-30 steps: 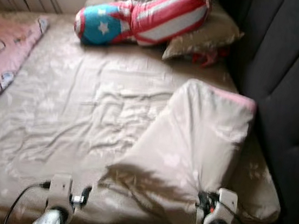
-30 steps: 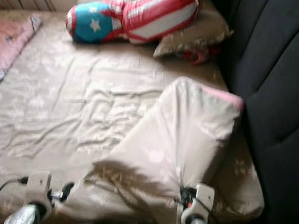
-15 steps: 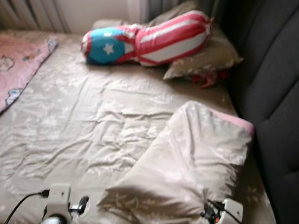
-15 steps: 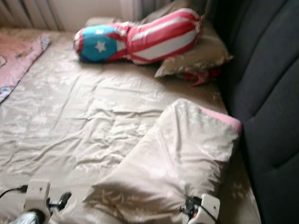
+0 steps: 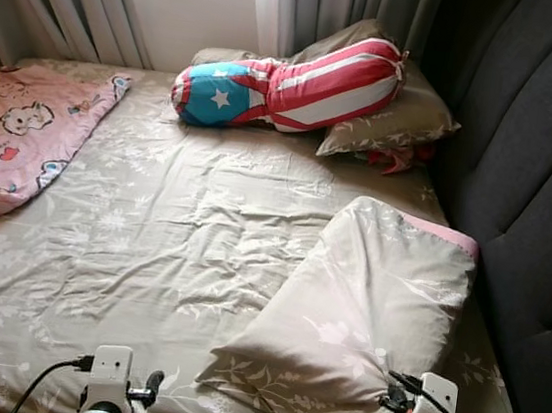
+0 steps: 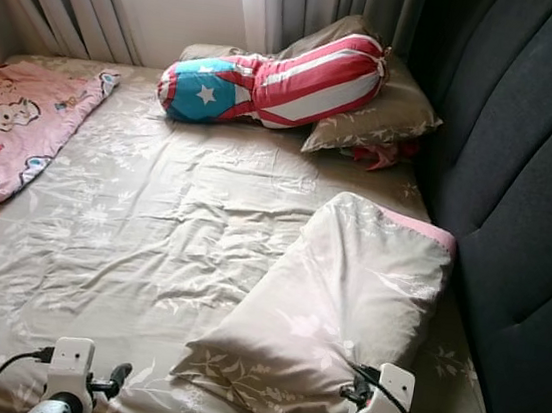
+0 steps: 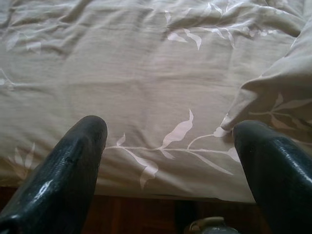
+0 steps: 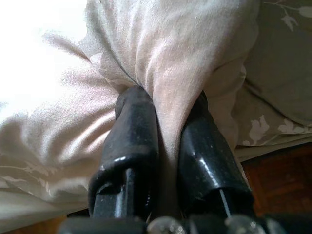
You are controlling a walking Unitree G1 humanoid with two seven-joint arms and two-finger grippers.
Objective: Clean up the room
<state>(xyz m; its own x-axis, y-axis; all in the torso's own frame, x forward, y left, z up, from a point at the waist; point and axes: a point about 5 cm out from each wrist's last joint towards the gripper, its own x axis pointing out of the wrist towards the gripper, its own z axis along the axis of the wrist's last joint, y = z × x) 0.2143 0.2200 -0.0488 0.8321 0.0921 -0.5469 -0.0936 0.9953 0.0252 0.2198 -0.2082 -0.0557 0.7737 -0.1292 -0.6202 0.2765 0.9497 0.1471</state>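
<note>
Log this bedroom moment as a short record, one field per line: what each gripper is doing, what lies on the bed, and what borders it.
right gripper: shut on a fold of the near beige pillow, at the bed's near edge
left gripper: open, fingers apart over the beige floral sheet, holding nothing
far end of bed: striped bolster with a blue starred end, lying on another beige pillow
robot's left side: pink cartoon blanket, crumpled
robot's right side: dark padded headboard
behind the bed: grey curtains

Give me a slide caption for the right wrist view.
Right gripper pinching a fold of the beige leaf-print pillow between its black fingers.
</note>
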